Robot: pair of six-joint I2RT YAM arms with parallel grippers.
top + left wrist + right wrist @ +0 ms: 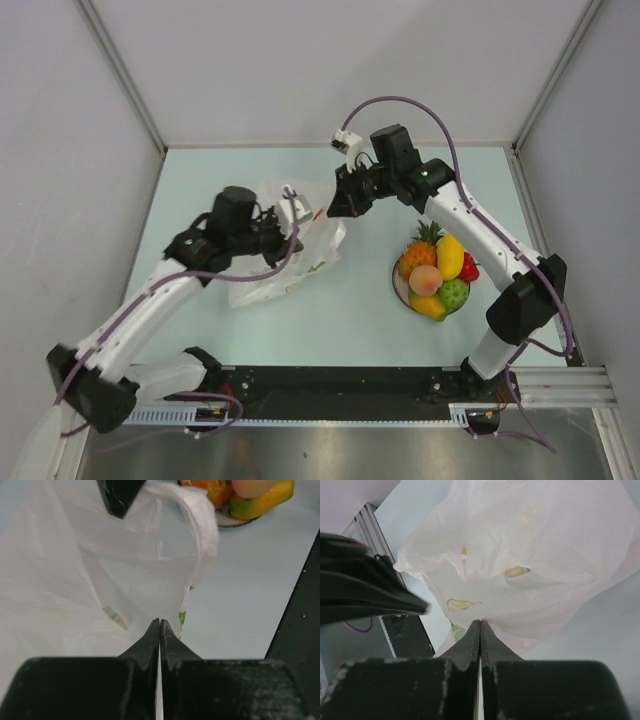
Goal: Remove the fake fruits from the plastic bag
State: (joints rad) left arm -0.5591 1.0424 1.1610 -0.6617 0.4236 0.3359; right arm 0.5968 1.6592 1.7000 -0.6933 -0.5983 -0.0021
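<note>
- Left tool [159, 623] clenched, tips at the white plastic bag [270, 280]; whether it pinches plastic is unclear.
- Right tool [480, 624] grasping the bag's top corner.
- Fruits [437, 272] piled on a plate [398, 285], right of the bag, on the worktop [350, 320].

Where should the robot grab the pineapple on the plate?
Probably by its green crown, coming down from above on the far side. The pineapple lies at the back of the pile on the plate, its body pressed against the peach and mango, while the crown pokes out free.
</note>
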